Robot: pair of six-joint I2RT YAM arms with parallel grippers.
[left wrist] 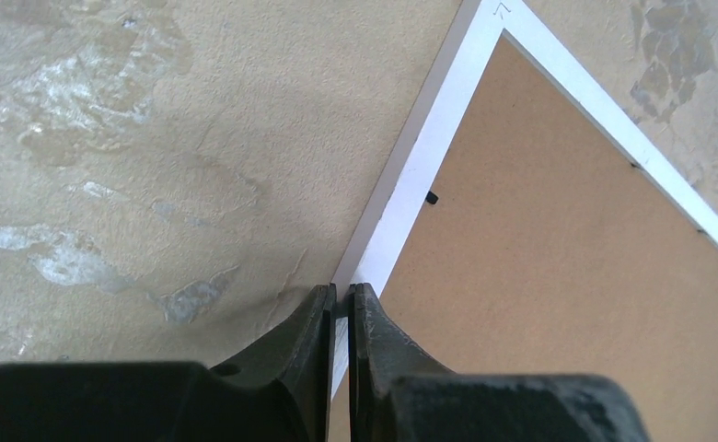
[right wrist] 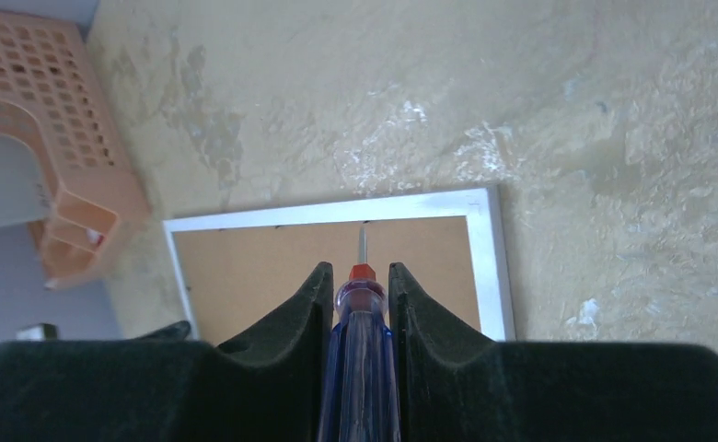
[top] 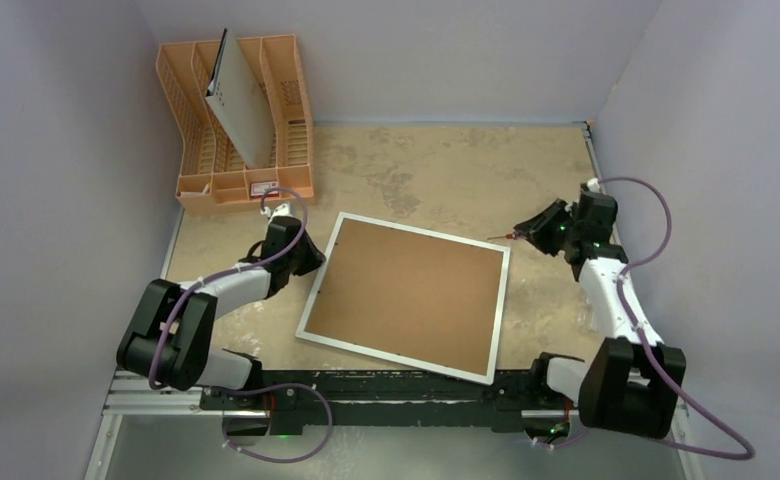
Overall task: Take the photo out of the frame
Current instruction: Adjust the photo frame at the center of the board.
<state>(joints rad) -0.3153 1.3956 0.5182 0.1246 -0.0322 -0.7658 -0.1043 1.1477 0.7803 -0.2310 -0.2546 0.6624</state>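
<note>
A: Frame (top: 406,295)?
B: Lies back-up on table (top: 416,170).
A: Left gripper (left wrist: 340,299)?
B: Pressed nearly together at frame's left edge.
A: Right gripper (right wrist: 358,276)?
B: Pinches screwdriver (right wrist: 360,368) beside far right corner, tip toward frame.

Soft even light, faint shadows, wrist views perhaps slightly blurred close-up

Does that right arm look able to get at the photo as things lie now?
Probably not directly. The frame lies back up, its brown backing board hiding the photo, and the right gripper is shut on a screwdriver.
</note>
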